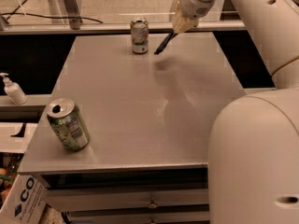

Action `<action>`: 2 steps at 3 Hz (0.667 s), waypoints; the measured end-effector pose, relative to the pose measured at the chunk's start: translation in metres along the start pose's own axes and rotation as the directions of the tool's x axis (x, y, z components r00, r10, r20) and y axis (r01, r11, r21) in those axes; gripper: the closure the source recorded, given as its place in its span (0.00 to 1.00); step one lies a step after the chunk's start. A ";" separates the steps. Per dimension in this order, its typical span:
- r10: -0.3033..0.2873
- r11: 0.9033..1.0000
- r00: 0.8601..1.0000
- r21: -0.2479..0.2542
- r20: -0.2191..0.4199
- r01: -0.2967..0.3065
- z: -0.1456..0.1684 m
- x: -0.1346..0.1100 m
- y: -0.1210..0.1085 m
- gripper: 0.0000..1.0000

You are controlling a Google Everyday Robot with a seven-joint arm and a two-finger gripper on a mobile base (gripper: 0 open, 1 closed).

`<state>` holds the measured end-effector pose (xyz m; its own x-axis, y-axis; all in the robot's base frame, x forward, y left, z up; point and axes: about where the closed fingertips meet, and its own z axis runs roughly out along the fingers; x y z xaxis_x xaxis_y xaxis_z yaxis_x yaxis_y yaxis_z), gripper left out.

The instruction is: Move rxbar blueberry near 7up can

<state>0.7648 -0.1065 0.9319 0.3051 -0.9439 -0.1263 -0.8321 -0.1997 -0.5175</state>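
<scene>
The small flat dark navy-blue rxbar blueberry is gripped, tilted, by the cream pincer above the grey tabletop (far end), just beside the upright silver-green 7up can.

Arm outstretched, gripper aloft pinching rxbar blueberry.

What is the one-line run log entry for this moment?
claw: over far side of grey table, shut on flat dark navy-blue snack bar | bar: in air, right of upright silver-green soda can | upright green can: near-left corner
</scene>
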 end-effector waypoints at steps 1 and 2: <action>0.010 1.000 1.000 0.025 0.006 -0.010 0.017 0.000 -0.019 1.00; 0.018 0.999 1.000 0.036 0.009 -0.018 0.035 0.001 -0.032 1.00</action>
<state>0.8080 -0.0923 0.9183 0.2943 -0.9449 -0.1432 -0.8204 -0.1730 -0.5449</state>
